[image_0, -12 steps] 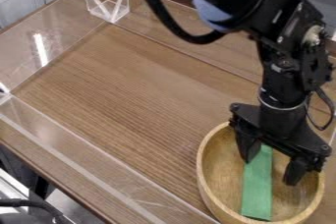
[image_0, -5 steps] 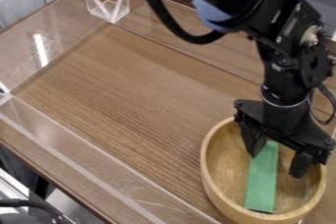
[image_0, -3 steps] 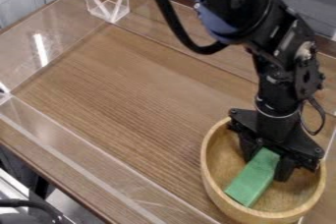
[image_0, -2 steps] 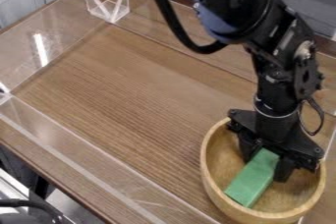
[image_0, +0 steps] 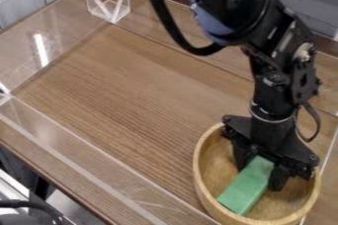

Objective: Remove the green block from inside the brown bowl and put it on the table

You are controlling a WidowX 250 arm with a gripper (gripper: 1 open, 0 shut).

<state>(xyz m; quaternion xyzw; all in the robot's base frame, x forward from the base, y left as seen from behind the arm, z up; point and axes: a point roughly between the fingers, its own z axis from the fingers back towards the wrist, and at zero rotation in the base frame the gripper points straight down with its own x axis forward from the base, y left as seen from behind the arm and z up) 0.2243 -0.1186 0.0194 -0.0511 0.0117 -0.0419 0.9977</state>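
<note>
The green block (image_0: 246,187) lies tilted inside the brown bowl (image_0: 203,176) at the front right of the table (image_0: 132,91). Its upper end sits between the black fingers of my gripper (image_0: 270,166), which reaches straight down into the bowl and is shut on that end. The block's lower end points toward the bowl's front left and seems to rest near the bowl floor. The arm's black wrist hides the far side of the bowl.
Low clear plastic walls (image_0: 40,120) border the tabletop on the left and front. A small clear plastic stand (image_0: 109,2) sits at the back left. The bowl lies close to the table's front right edge.
The fingers closed on the block's upper end. The block swung from pointing straight toward the front to slanting front-left, and the gripper and bowl shifted slightly left.
</note>
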